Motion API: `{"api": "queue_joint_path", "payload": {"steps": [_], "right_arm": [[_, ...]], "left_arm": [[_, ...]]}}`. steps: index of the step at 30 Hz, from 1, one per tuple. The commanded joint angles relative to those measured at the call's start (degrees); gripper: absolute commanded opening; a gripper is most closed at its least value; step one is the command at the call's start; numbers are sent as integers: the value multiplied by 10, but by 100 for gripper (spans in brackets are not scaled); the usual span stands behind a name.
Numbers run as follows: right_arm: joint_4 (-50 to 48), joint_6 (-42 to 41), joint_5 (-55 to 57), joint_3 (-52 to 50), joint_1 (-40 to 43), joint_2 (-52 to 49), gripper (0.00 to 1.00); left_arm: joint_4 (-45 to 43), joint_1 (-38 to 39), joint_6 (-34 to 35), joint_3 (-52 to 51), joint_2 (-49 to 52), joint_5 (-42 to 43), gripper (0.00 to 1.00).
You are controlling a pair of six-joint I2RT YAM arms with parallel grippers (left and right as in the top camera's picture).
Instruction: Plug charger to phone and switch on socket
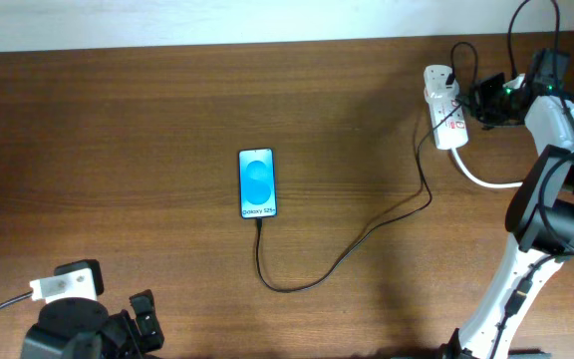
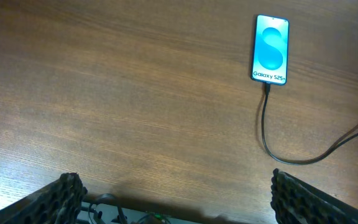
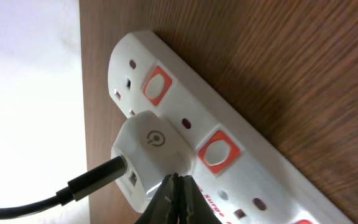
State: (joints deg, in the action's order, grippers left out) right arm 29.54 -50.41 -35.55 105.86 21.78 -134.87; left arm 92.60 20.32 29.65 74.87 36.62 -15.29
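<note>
The phone [image 1: 257,183] lies flat mid-table with its blue screen lit; it also shows in the left wrist view [image 2: 270,49]. The black charger cable [image 1: 367,231] is plugged into its bottom edge, loops right and runs up to the white socket strip [image 1: 444,105] at the far right. In the right wrist view the cable [image 3: 73,186] enters a white adapter [image 3: 151,152] seated in the socket [image 3: 260,168]. My right gripper [image 3: 176,186] is shut, its tips just over the strip between the adapter and a red switch [image 3: 219,154]. My left gripper [image 2: 179,199] stands open and empty near the front edge.
A thick white cord [image 1: 481,178] curves off the socket toward the right arm's middle. A second red switch [image 3: 156,85] sits further along the strip. The table's back edge runs right behind the socket.
</note>
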Motion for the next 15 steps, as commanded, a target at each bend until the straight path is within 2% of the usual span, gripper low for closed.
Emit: {"api": "queue_joint_path", "payload": {"steps": [1, 15], "right_arm": [[-4, 2, 11, 4, -8, -12, 4], [-12, -11, 8, 4, -8, -45, 4]], "left_arm": [[1, 3, 5, -2, -2, -8, 99], [1, 3, 5, -2, -2, -8, 99]]}}
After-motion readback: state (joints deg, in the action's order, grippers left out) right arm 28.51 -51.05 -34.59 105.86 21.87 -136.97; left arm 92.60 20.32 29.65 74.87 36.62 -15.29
